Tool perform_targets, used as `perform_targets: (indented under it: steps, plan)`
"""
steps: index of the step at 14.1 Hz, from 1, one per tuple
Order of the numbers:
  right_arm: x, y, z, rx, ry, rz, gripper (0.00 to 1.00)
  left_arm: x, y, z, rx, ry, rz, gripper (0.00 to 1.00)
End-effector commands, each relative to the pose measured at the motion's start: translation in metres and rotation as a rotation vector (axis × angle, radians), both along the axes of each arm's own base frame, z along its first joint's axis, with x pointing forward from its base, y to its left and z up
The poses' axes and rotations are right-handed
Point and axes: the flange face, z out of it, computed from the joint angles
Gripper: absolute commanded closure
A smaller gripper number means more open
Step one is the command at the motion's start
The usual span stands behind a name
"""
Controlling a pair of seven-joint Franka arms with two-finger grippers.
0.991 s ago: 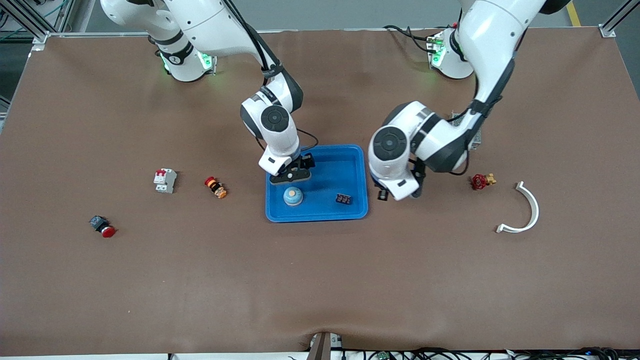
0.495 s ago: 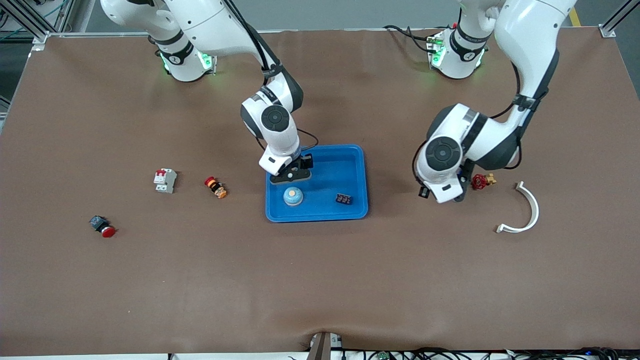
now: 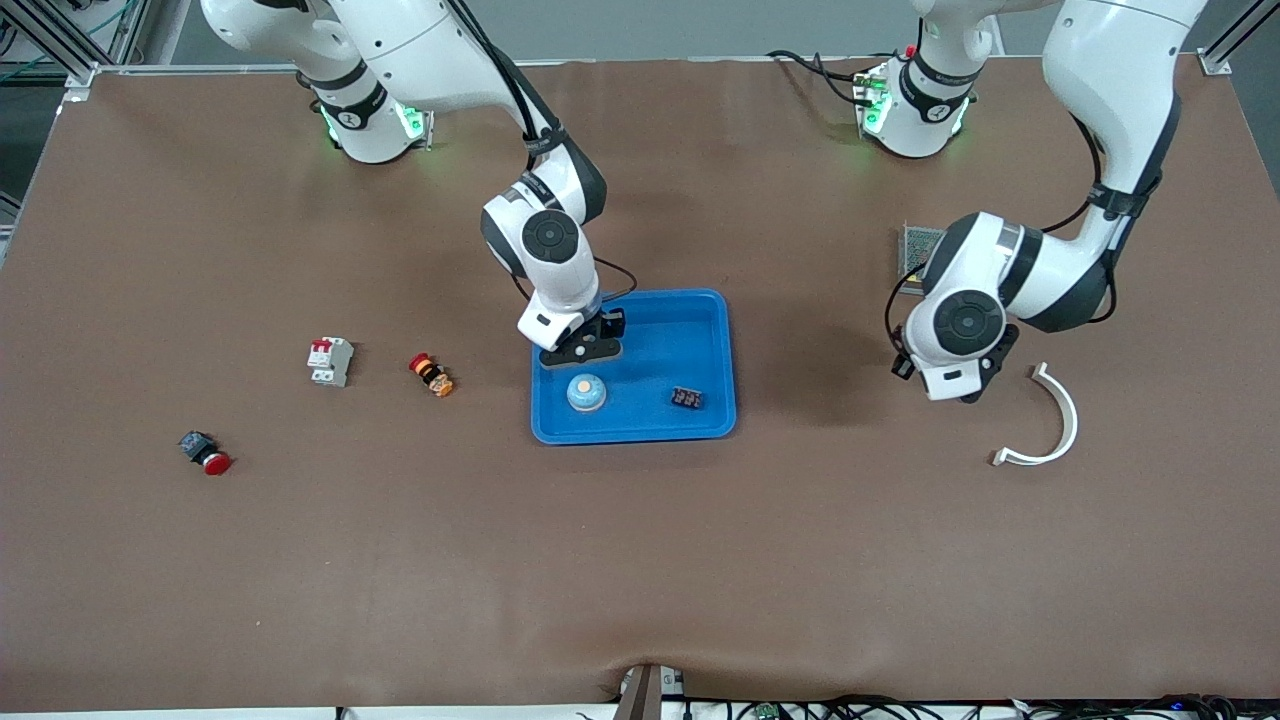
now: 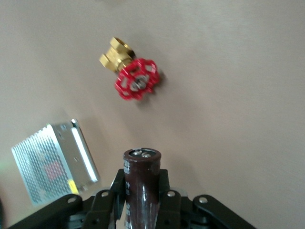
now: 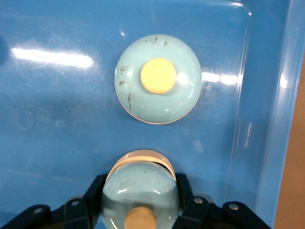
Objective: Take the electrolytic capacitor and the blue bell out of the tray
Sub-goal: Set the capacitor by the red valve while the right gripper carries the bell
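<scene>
The right pincer [image 5: 140,210], low inside the tray [image 3: 700,315], is clamped on a blue bell [image 5: 141,191]; a second bell [image 5: 158,78] sits beside it. The left pincer [image 4: 142,202], away from the tray over the desk [image 3: 640,560] near a red valve [image 4: 136,81], grips the electrolytic capacitor [image 4: 142,183].

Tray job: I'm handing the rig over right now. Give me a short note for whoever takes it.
The left pincer is shut on the electrolytic capacitor, in the air over the table near the red valve and mesh box.
The right pincer is shut on a blue bell, low inside the tray.
Done: capacitor out of the tray, bell gripped.
To do: set the capacitor down and lift the bell out. A second bell and a small dark part also lie in the tray.
</scene>
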Motion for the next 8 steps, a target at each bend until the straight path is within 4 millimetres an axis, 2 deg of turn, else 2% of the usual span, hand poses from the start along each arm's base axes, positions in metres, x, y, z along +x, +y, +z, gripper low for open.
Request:
perform_targets:
  steps: [1,2,4,5,8]
  plan:
    - [0.0,-0.001,0.014,0.005,-0.001,-0.015,0.57,-0.014,0.03,-0.004,-0.018,0.027,-0.067,1.0]
    - [0.001,-0.002,0.021,-0.003,0.013,-0.016,0.57,-0.02,0.03,-0.01,-0.024,0.038,-0.08,1.0]
    - [0.006,-0.005,0.05,-0.019,0.042,-0.013,0.57,-0.027,0.036,-0.023,-0.039,0.052,-0.088,1.0]
    - [0.011,-0.011,0.067,-0.026,0.059,-0.016,0.57,-0.028,0.05,-0.029,-0.057,0.044,-0.078,1.0]
    - [0.038,-0.047,0.12,-0.042,0.111,0.028,0.57,-0.033,0.051,-0.047,-0.094,0.027,-0.092,1.0]
